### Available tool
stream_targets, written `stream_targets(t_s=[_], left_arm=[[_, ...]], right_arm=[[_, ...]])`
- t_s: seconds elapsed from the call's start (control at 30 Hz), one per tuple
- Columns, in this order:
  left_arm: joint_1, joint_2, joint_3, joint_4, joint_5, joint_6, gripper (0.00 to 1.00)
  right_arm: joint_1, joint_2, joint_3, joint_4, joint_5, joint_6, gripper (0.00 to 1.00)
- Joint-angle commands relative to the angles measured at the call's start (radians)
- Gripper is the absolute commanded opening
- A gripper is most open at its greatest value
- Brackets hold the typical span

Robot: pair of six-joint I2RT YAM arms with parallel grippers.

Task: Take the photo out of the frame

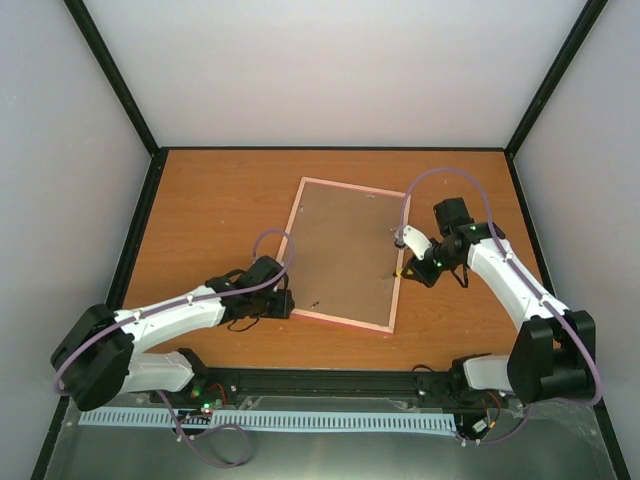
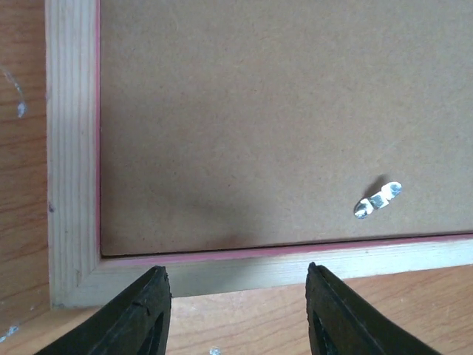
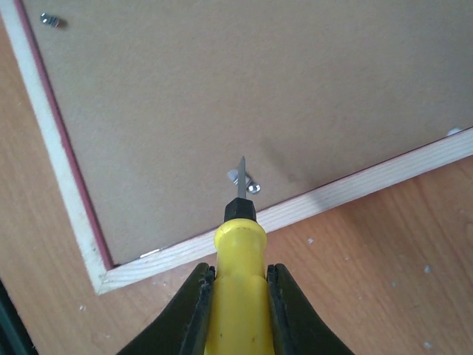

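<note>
The pink frame (image 1: 340, 321) lies face down on the table, with its brown backing board (image 1: 345, 250) facing up. The photo is hidden beneath the board. My left gripper (image 1: 285, 300) is open and empty just off the frame's near left corner. In the left wrist view, its jaws (image 2: 235, 270) are at the outer edge of the pale wooden rim (image 2: 70, 148). My right gripper (image 1: 408, 268) is shut on a yellow-handled screwdriver (image 3: 238, 281). The screwdriver's tip sits at a small metal clip (image 3: 247, 181) on the board, close to the frame's right rim (image 3: 369, 185).
Other metal clips show on the board: one (image 2: 377, 200) near the left gripper and one (image 3: 50, 20) at a far corner. The wooden table (image 1: 220, 200) is bordered by black rails and grey walls. Small white specks lie on the table.
</note>
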Motion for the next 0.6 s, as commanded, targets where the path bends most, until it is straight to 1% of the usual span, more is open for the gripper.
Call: stream_targets(t_s=[0.0, 0.1, 0.3, 0.4, 0.57], left_arm=[[-0.009, 0.004, -0.023, 0.079, 0.034, -0.045, 0.50], [-0.011, 0.012, -0.043, 0.101, 0.027, -0.067, 0.50], [-0.011, 0.033, -0.047, 0.118, 0.011, -0.098, 0.49], [-0.011, 0.030, -0.061, 0.127, 0.011, -0.110, 0.49], [-0.010, 0.018, -0.093, 0.150, 0.005, -0.137, 0.49]], right_arm=[[0.012, -0.047, -0.027, -0.051, -0.039, -0.051, 0.04], [0.044, -0.060, -0.048, -0.041, -0.046, -0.036, 0.04], [0.271, -0.024, -0.028, 0.006, -0.047, 0.045, 0.03], [0.360, 0.032, 0.017, 0.021, -0.055, 0.086, 0.03], [0.457, 0.145, 0.065, 0.051, -0.064, 0.112, 0.03]])
